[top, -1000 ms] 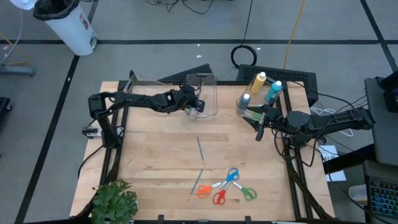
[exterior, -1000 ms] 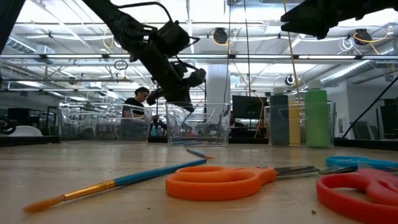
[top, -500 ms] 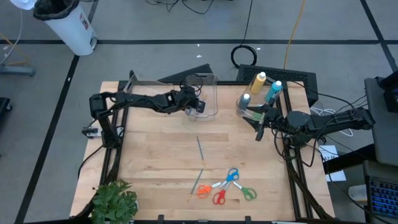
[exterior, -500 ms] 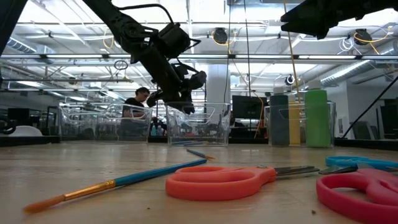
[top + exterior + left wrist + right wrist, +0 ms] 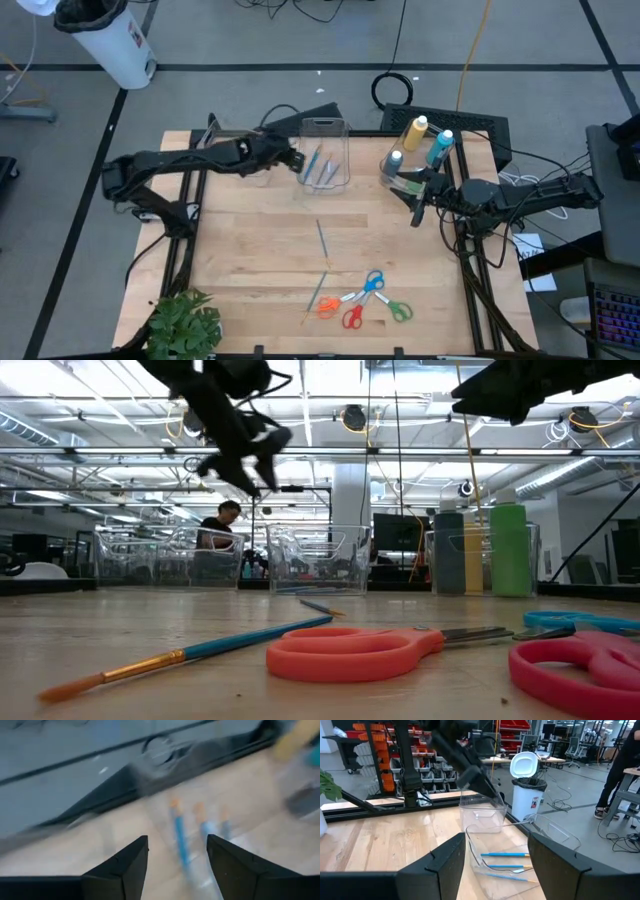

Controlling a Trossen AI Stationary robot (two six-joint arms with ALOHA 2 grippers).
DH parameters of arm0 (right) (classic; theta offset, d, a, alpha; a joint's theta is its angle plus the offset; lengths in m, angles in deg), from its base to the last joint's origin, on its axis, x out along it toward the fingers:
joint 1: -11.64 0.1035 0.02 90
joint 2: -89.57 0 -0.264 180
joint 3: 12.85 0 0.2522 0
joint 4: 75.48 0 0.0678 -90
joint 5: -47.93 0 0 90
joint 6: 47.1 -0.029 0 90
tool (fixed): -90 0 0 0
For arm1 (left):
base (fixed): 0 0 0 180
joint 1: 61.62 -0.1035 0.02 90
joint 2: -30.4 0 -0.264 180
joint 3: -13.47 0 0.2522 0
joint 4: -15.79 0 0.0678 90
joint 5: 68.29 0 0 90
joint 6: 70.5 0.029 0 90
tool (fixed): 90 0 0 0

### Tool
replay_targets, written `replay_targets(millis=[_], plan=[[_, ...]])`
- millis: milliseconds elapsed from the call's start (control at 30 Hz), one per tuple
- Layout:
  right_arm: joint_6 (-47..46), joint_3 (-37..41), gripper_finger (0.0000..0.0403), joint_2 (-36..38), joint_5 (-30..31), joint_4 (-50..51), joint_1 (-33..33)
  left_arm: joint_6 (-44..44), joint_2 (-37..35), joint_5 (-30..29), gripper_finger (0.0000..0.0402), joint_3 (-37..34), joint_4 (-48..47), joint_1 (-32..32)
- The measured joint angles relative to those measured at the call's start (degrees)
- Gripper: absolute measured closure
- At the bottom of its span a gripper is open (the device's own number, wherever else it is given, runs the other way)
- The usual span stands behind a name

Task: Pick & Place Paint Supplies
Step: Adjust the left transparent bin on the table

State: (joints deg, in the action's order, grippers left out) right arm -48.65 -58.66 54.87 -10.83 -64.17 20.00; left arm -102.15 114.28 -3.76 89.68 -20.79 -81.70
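And there we go: our left claw (image 5: 292,158) has pulled back off the clear bin (image 5: 325,167), jaws apart and empty, a blue brush (image 5: 313,161) now inside, while the right claw (image 5: 418,213) waits open; more brushes and scissors (image 5: 372,285) remain on the surface (image 5: 240,250).

Two dark arms, both raised above the table with parted fingers.
Left arm: reaches across the far left part of the table from its base at the left edge, elbow bent; left gripper (image 5: 291,157) held high in the air, its two fingers (image 5: 121,865) spread apart and empty, pointing downward in the low view (image 5: 243,468). Right arm: extends inward from the right edge, forearm level; right gripper (image 5: 417,207) lifted off the surface, fingers (image 5: 445,860) wide apart, holding nothing.
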Motion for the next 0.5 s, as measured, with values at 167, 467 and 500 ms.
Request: replay_targets(millis=[167,467,500], plan=[[-0.6,0.0,0.0193,0.0,0.0,0.1,0.0,-9.3,-2.3,-1.2,0.0190,0.0,-16.1,-0.6],[-0.6,0.0,0.0193,0.0,0.0,0.0,0.0,-11.7,1.2,4.3,0.0190,0.0,-20.7,-3.2],[-0.6,0.0,0.0193,0.0,0.0,0.0,0.0,-11.7,1.8,5.0,0.0190,0.0,-20.8,-3.4]])
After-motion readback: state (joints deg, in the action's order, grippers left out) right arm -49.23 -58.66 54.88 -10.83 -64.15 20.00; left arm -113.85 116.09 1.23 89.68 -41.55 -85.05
